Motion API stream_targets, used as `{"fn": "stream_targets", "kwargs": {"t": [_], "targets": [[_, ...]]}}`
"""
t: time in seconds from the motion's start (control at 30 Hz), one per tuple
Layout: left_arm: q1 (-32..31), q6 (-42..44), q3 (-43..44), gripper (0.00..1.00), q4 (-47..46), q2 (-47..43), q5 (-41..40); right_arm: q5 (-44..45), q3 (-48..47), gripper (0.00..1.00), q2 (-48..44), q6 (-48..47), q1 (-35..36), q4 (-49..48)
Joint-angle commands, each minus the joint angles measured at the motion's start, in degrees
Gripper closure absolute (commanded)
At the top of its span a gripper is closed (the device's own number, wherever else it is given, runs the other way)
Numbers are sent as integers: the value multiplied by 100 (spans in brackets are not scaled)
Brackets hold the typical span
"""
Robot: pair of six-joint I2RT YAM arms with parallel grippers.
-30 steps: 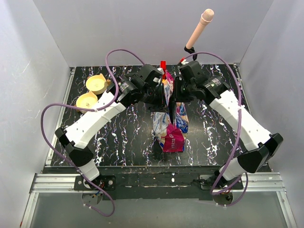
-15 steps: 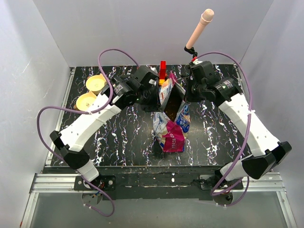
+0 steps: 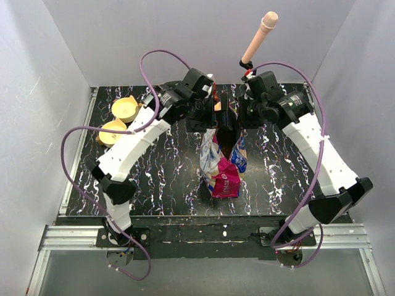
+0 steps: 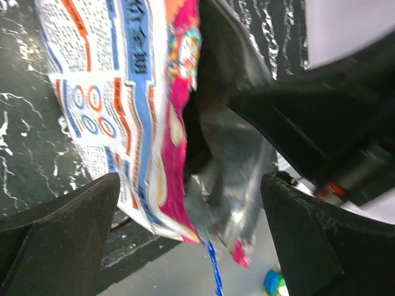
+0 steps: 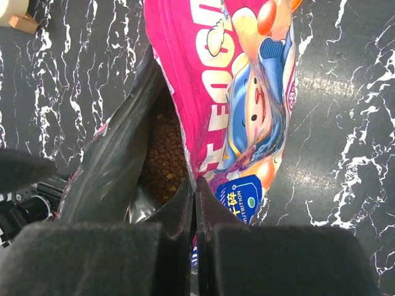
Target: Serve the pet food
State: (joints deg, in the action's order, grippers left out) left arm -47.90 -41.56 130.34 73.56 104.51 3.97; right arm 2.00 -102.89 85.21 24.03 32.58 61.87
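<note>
The bag (image 3: 222, 169) stands upright on the dark marbled table (image 3: 160, 179) with its mouth spread open at the top. The pet food (image 5: 163, 154) lies inside it as a brown mass of kibble, down between the silver-lined wall and the magenta printed wall.

The right gripper (image 5: 195, 185) sits at the rim of the bag on its right side. Its two fingers are pressed together on the top edge of the magenta wall, and the kibble lies just beyond and below the fingertips.

The left gripper (image 4: 190, 185) is on the opposite side of the bag, at the same height as the mouth. Its fingers are spread wide. The bag's upper edge hangs in the gap between them, and neither finger clamps it.

Two tan bowls (image 3: 126, 109) rest well to the left of the bag.
</note>
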Motion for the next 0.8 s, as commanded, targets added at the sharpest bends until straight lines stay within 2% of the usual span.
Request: {"fn": "stream_targets", "kwargs": {"t": [0.0, 0.13, 0.23, 0.3, 0.43, 0.5, 0.6, 0.77], "targets": [[245, 517, 500, 3, 439, 341, -185, -156, -696, 99, 127, 145, -41, 237], [351, 746, 677, 14, 704, 579, -231, -138, -977, 99, 294, 312, -41, 518], [369, 842, 475, 29, 432, 588, -1, -86, -1206, 99, 417, 444, -32, 852], [395, 878, 535, 46, 580, 693, -246, 316, -1277, 99, 418, 549, 3, 1019], [404, 1088, 554, 74, 528, 624, -712, 1617, -1347, 99, 409, 839, 12, 1608], [395, 1124, 545, 93, 545, 492, -836, 1733, -1365, 99, 365, 866, 21, 1671], [395, 1185, 518, 100, 528, 343, -862, 1768, -1286, 99, 295, 858, 12, 1697], [396, 1309, 396, 100, 133, -96, -784, 2286, -1313, 99, 295, 857, -23, 2005]]}}
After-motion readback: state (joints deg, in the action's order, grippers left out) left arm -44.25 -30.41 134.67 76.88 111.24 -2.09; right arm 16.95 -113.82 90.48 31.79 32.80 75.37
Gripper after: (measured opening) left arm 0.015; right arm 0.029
